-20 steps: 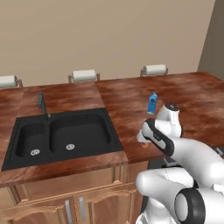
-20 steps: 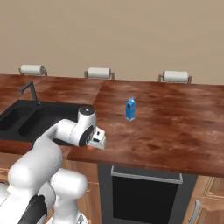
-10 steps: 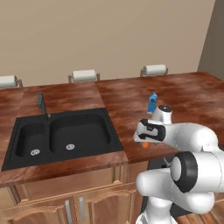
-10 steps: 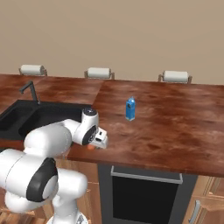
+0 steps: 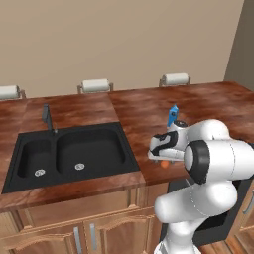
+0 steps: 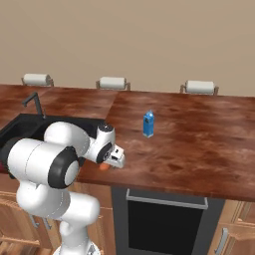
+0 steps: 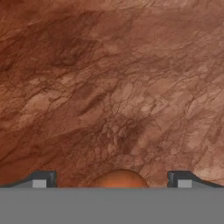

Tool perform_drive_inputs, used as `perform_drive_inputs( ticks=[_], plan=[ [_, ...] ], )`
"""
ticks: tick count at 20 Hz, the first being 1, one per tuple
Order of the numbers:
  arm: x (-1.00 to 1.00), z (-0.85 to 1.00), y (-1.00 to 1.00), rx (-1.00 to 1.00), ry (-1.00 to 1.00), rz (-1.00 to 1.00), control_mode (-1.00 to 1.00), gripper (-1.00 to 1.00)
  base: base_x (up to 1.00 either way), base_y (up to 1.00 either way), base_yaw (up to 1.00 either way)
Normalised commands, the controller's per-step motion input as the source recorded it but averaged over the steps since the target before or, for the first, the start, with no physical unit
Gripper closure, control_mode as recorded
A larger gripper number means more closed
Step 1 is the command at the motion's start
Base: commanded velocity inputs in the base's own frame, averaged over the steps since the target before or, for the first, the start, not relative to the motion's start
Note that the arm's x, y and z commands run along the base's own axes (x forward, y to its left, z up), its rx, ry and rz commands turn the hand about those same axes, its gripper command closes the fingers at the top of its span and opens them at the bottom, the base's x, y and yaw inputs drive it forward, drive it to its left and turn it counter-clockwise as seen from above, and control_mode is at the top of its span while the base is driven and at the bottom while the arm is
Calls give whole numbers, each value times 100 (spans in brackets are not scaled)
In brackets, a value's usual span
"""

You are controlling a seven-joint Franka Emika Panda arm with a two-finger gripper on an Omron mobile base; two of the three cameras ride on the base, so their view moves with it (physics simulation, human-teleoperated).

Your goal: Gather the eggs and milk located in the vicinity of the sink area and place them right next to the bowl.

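**Arm hovers over the egg by the sink, fingers spread wide**

Within the last second the white arm (image 5: 213, 163) has swung its elbow round by the marbled red-brown counter (image 6: 199, 144), turning the gripper (image 7: 112, 180) low over the small orange-brown egg (image 7: 117, 178), which lies on the counter's front edge just right of the matte black double sink (image 5: 74, 154). The dark fingertips (image 7: 43, 178) stand wide apart on either side of the smooth, rounded shell and do not touch it, so the first pickup looks about to begin and nothing has yet been gathered. The blue gable-topped milk carton (image 6: 148, 124) stands upright farther back on the counter, well apart from the hand.
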Motion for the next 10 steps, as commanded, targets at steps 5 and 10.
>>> perform_drive_inputs(
  ticks=[5, 10],
  plan=[
    [1, -25, 0, 0, 1, 0, -100, -100, 0, 0, 0],
    [0, -16, 0, 0, 0, 0, -100, -100, 0, 0, 0]
  ],
)
